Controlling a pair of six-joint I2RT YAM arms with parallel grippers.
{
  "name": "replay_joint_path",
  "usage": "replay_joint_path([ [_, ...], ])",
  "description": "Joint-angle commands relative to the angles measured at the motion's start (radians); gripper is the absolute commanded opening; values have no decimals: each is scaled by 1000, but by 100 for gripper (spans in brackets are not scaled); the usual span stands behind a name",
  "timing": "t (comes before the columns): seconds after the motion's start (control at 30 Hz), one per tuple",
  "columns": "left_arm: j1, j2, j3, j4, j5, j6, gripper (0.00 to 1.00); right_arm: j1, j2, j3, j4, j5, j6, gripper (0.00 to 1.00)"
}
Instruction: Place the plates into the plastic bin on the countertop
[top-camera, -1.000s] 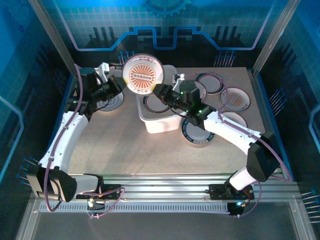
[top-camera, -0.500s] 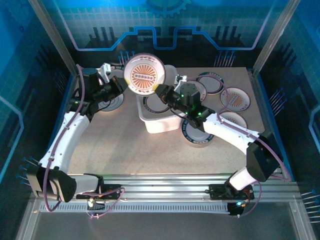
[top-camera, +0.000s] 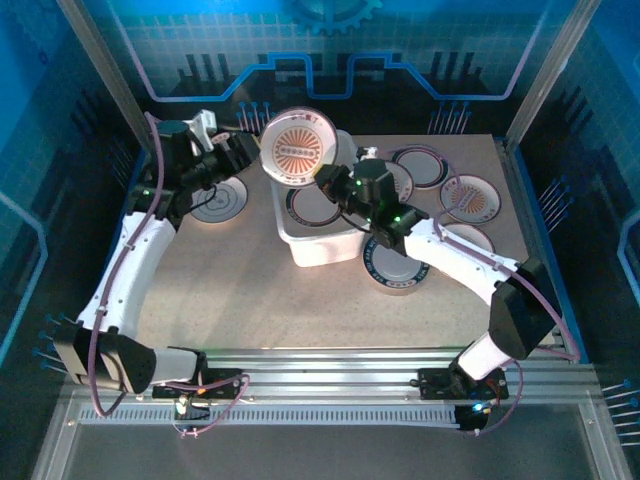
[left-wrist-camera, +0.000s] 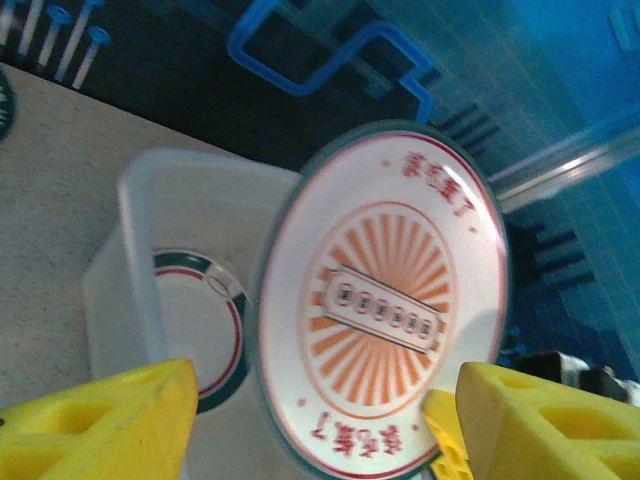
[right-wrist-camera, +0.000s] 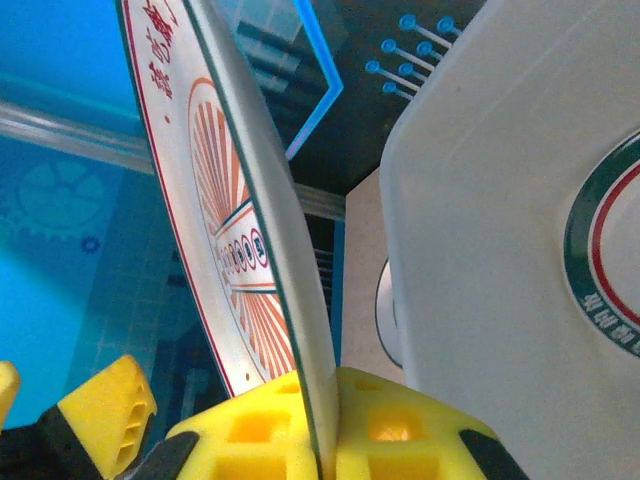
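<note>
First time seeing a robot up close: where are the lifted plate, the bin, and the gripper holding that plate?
lifted plate (top-camera: 297, 147): top view, on its orange centre.
bin (top-camera: 325, 250): top view, on its near wall.
right gripper (right-wrist-camera: 322, 425): right wrist view, where it pinches the plate's edge.

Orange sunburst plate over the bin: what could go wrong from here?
The right gripper pinches the orange sunburst plate only at its rim, tilted steeply, so it may slip. Falling, it could strike the green-rimmed plate in the plastic bin. The open left gripper sits close and might bump it.
</note>
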Motion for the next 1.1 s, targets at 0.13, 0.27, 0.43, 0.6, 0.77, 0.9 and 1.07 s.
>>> replay_joint_path([
  [0.13, 96, 83, 59, -100, 6, 45, 71, -12, 54, 165, -276, 186, 80, 0],
  [0.27, 133, 112, 60, -130, 18, 74, 72, -12, 94, 231, -398, 224, 123, 0],
  [0.43, 186, 132, 35, -101, 82, 42, 72, 7, 150, 288, -510, 250, 215, 0],
  [0.6, 219, 130, 25, -84, 113, 31, 73, 12, 216, 387, -646, 239, 276, 0],
  [0.77, 237, 120, 1, -85, 121, 34, 73, 20, 266, 411, -658, 232, 341, 0],
  [0.9, 241, 120, -13, -83, 122, 31, 73, 22, 323, 489, -734, 213, 375, 0],
  [1.07, 241, 130, -14, -85, 126, 26, 73, 23, 383, 554, -776, 215, 416, 0],
])
